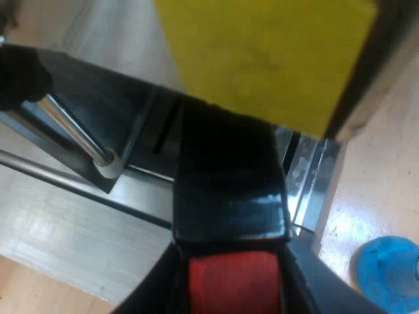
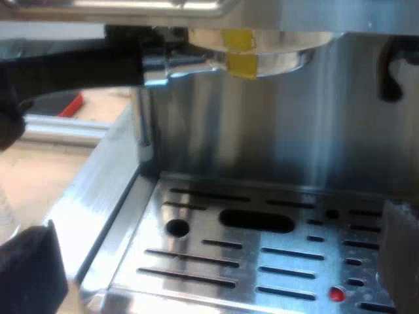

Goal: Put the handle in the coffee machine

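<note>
pinching handle's (image 1: 229,190) end, seemingly: left pincer (image 1: 234,288)

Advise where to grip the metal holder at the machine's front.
Grip the dark handle near its red end, coming end-on: it juts out level and free, while the metal head sits tucked under the espresso machine. The left gripper is shut there.

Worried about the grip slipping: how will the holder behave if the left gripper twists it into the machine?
The holder looks like rigid metal, so it should turn as one piece, probably heavy toward its basket end. Its handle is glossy, so it might slip between the left gripper's fingers.
</note>
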Controlling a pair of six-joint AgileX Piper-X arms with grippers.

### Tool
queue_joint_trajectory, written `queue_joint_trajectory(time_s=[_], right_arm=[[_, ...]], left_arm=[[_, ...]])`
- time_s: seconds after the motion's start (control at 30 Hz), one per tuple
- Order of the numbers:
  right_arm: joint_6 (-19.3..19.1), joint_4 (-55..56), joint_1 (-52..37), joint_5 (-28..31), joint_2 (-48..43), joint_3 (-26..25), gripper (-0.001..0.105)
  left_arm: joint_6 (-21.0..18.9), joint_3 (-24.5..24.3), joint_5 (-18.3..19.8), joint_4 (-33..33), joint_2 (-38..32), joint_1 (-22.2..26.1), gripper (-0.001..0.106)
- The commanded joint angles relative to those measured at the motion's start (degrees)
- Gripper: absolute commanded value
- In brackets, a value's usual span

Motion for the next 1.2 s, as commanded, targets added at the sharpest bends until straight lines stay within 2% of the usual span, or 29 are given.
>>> queue_joint_trajectory(time_s=[0.03, 0.13, 0.2, 0.27, 0.3, 0.37, 0.6, 0.87, 1.0, 1.13, 1.2], right_arm=[[-2.96, 0.1, -0.26, -2.71, 0.0, -0.04, 0.105], [-5.18, 0.1, -0.26, -4.41, 0.0, -0.04, 0.099], [-6.2, -0.07, -0.57, -4.8, 0.0, -0.04, 0.084], [-6.18, -0.06, -0.97, -5.62, 0.0, -0.04, 0.075], [-6.18, -0.06, -1.08, -5.71, 0.0, -0.04, 0.074], [-6.18, -0.06, -2.8, -6.64, 0.0, -0.04, 0.064], [-6.4, -0.36, -8.47, -15.66, 1.13, -0.04, 0.062], [-6.72, -9.58, -11.44, -16.05, 6.28, -0.04, 0.062], [-12.99, -18.89, -11.67, -15.87, 9.52, -0.04, 0.062], [-15.79, -26.22, -11.67, -15.28, 12.94, -0.04, 0.062], [-16.46, -30.14, -11.67, -13.01, 15.2, -0.04, 0.055]], left_arm=[[-0.04, -2.08, 5.67, 0.24, -1.07, 0.03, 0.0], [-0.04, -2.99, 5.67, 1.71, -1.07, 0.03, 0.0], [-0.04, -3.02, 5.67, 1.85, -1.07, 0.03, 0.0], [-0.04, -3.02, 5.69, 2.02, -1.07, 0.03, 0.0], [-0.04, -3.02, 5.69, 2.04, -1.07, 0.03, 0.0], [-0.04, -3.02, 5.69, 2.18, -1.07, 0.03, 0.0], [-0.04, -4.0, 5.2, 4.45, -1.07, 0.03, 0.0], [-0.04, -4.81, 4.94, 5.13, -1.07, 0.03, 0.0], [-0.04, -4.81, 4.81, 5.51, -1.07, 0.03, 0.0], [-0.04, -4.81, 4.81, 5.51, -1.07, 0.03, 0.0], [-0.04, -4.81, 4.81, 5.51, -1.07, 0.03, 0.0]])
